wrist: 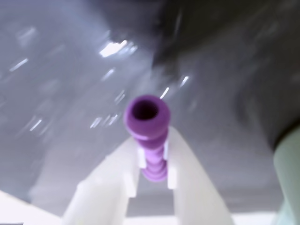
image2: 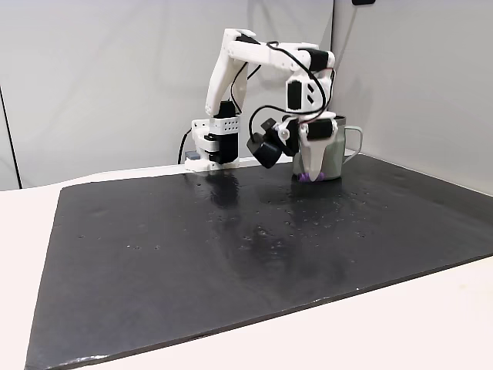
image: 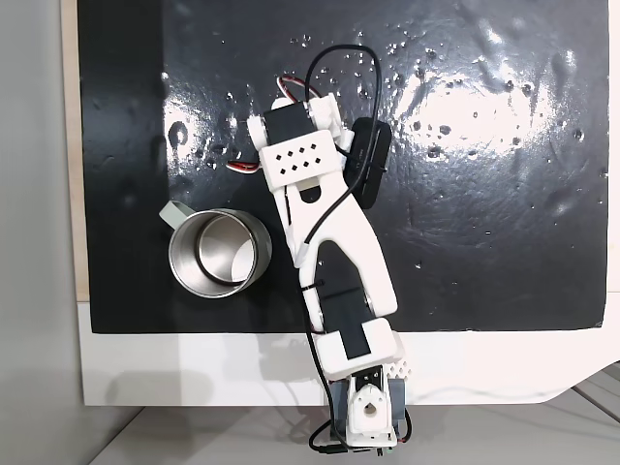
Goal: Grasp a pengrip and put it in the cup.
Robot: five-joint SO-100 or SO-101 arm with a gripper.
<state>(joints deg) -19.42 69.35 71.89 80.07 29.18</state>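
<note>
Wrist view shows the fingers (wrist: 152, 161) pinching the purple pengrip (wrist: 146, 117) between their white tips, its hollow end toward the camera, above the blurred dark mat (wrist: 56, 84). In a fixed view from the side, the fingers (image2: 312, 174) point down just above the mat (image2: 231, 247), a bit of purple at their tips, right in front of the cup (image2: 339, 150). In a fixed view from above, the cup (image: 215, 254) stands on the mat beside the arm (image: 329, 242), handle up-left.
</note>
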